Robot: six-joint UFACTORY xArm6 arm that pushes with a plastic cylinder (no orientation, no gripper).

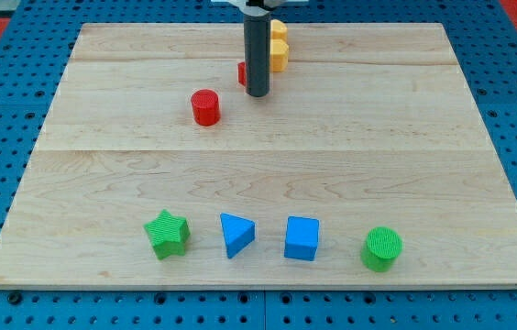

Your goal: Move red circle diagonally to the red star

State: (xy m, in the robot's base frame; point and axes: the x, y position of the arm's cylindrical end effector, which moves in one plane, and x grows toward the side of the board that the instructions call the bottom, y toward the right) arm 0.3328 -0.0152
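In the camera view, the straight dark rod comes down from the view's top, its upper end cut off by the frame, and my tip (258, 93) rests on the light wooden surface (268, 174) not far from the far edge, a little toward the view's left of the middle. There are no fingers on this arm, so nothing is spread, pressed together or pinching; only the rod end meets the board. Directly behind the rod, on its left side, a small red block (242, 73) shows only as a narrow sliver; most of it is hidden and its shape cannot be made out, so I cannot tell whether it is the red star. On the rod's right side two yellow blocks (279, 47), one behind the other, are partly covered too, and their exact shapes are unclear. The red circle, a short red cylinder (205, 107), stands in plain sight toward the view's lower left of my tip, near it but apart, with bare wood between them. Along the near edge four blocks sit in a row, well apart from the tip: a green star block (167, 233), a blue triangular block (236, 235), a blue cube-like block (302, 238) and a green cylinder (382, 248). Between that row and the red cylinder lies a broad band of bare wood, and both side edges are unoccupied.
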